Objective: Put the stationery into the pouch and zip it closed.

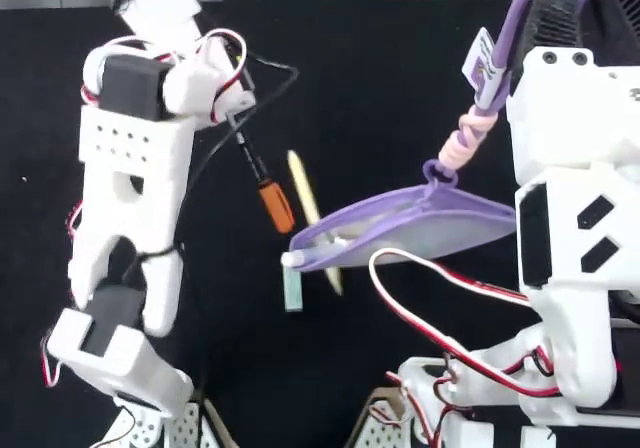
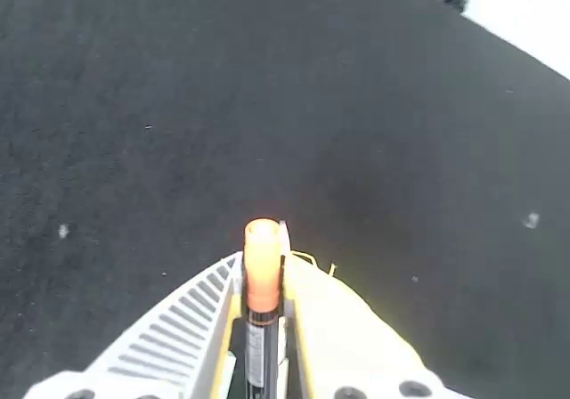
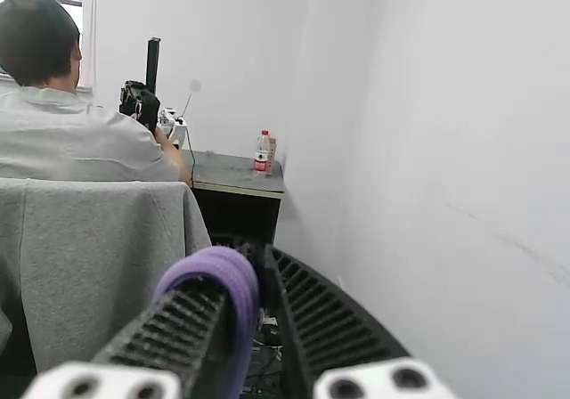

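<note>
Left jaws are clenched on the marker (image 1: 262, 183), with its orange cap (image 2: 262, 261) angled down toward the pouch (image 1: 430, 230). Right jaws are clamped on the purple strap (image 1: 500, 58). The pouch hangs from it with the open mouth edge turned toward the marker, cap near the mouth's left tip but apart from it. A yellow pencil (image 1: 302, 190) runs under that tip and a teal eraser (image 1: 292, 290) sits just beside it. A wide stretch of black table (image 1: 400, 88) lies past the cap
</note>
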